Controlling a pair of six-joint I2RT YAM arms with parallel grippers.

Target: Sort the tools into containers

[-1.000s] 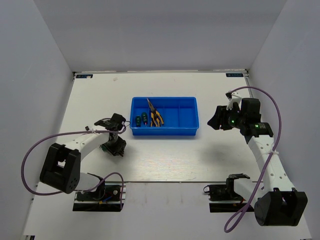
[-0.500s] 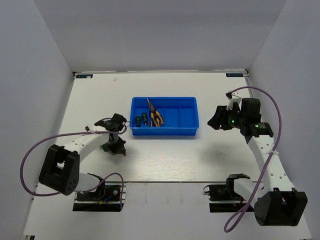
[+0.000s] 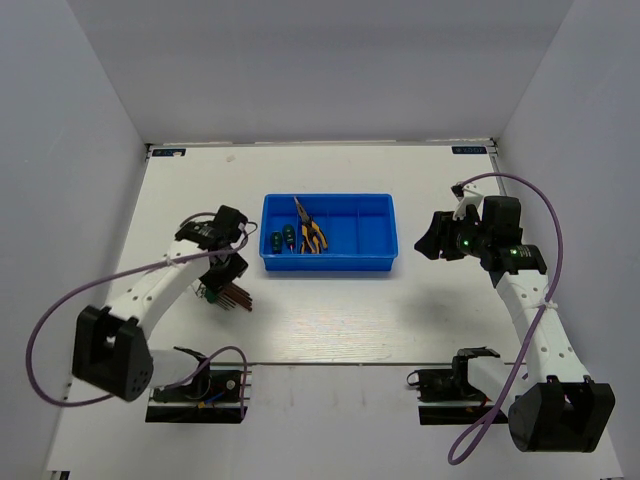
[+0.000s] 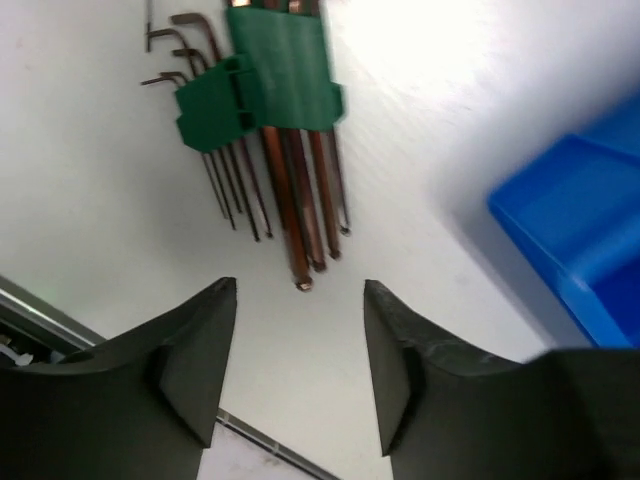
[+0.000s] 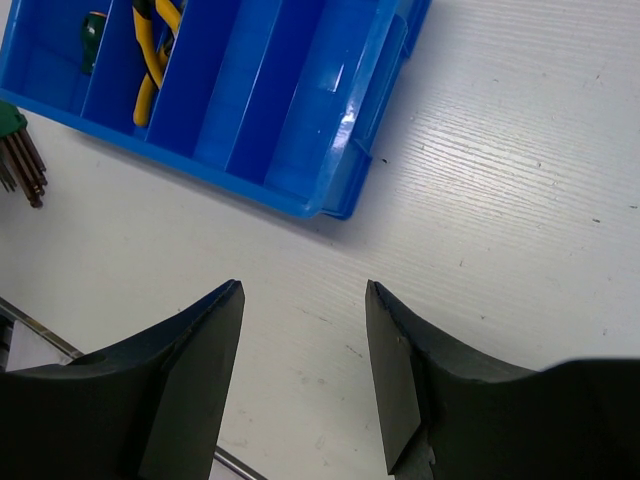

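The blue tray (image 3: 375, 225) stands mid-table. Two green-handled screwdrivers (image 3: 282, 238) lie in its leftmost compartment, and yellow-and-black pliers (image 3: 311, 232) lie in the compartment beside it. The hex key set (image 3: 232, 296) lies on the table left of the tray; its green holder (image 4: 265, 85) and reddish keys show in the left wrist view. My left gripper (image 3: 225, 274) (image 4: 300, 290) is open and empty, just above and short of the keys' tips. My right gripper (image 3: 432, 241) (image 5: 303, 290) is open and empty over bare table right of the tray (image 5: 300, 100).
White walls enclose the table on the left, back and right. The tray's corner (image 4: 580, 220) lies close to the right of my left gripper. The arm bases and cables sit at the near edge.
My left gripper has lifted and drawn back from the hex key set, which now lies uncovered on the table. The right arm has not moved.
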